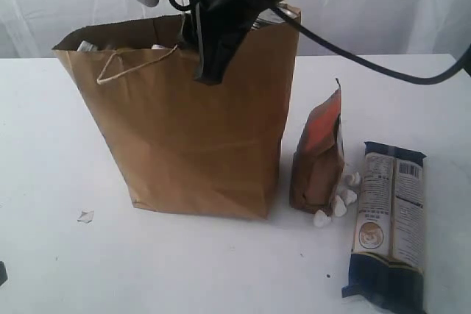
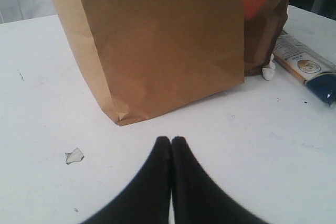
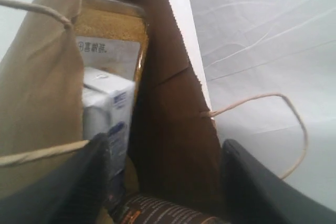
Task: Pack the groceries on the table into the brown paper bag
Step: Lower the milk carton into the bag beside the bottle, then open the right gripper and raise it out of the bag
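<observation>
The brown paper bag [image 1: 199, 137] stands upright on the table [image 1: 184, 270], a little to the 9 o'clock side of the middle in the exterior view, with its mouth open. Looking down into it with the right wrist camera, I see the yellow-grain bottle [image 3: 110, 30], the small white-blue packet [image 3: 107, 114] just beside it, and the dark pull-tab can [image 3: 168, 214] lower down. Whether more lies deeper in the bag I cannot tell.

The right gripper [image 3: 163, 182] hangs in the mouth of the bag. Its fingers [image 3: 79, 182] are part open. The can is low between them, and as far as I see they are gripping nothing.

Outside the bag, at its 3 o'clock, the brown-orange pouch [image 1: 318, 159] stands upright, near the bag wall. Some white crumbs [image 1: 338, 207] lie at its foot. At 4 o'clock of the bag, beyond the pouch, the long dark-ended pasta packet [image 1: 390, 226] lies flat.

The left gripper [image 2: 171, 142] is well above the table facing the bag, with its fingers pressed together and holding nothing.

I judge the task more than half done: at least three items are inside, and the pouch and the pasta packet are still to be packed.
</observation>
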`<control>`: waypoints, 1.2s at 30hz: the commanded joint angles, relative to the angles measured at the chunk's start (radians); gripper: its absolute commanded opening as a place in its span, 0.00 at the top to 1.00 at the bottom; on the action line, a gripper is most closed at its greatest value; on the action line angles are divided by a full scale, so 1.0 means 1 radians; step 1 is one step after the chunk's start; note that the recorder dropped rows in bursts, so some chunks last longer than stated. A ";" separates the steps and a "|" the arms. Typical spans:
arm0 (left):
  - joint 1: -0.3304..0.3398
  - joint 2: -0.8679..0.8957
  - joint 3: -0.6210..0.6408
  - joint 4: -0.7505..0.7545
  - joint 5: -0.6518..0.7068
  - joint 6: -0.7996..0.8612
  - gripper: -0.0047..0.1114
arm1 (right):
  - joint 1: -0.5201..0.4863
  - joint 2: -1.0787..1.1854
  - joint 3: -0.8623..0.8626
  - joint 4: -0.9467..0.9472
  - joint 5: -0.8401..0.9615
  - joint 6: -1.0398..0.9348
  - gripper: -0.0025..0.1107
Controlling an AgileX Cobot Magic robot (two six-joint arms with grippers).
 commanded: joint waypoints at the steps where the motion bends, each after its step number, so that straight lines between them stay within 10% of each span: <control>1: 0.000 -0.005 0.003 -0.010 0.003 0.002 0.96 | 0.001 -0.004 -0.005 0.009 -0.005 0.013 0.46; 14: 0.000 -0.005 0.003 -0.010 0.003 0.002 0.96 | 0.007 -0.043 -0.005 -0.022 0.046 0.120 0.46; 36: 0.000 -0.005 0.003 -0.010 0.003 0.002 0.96 | 0.007 -0.528 0.144 -0.349 0.085 0.912 0.46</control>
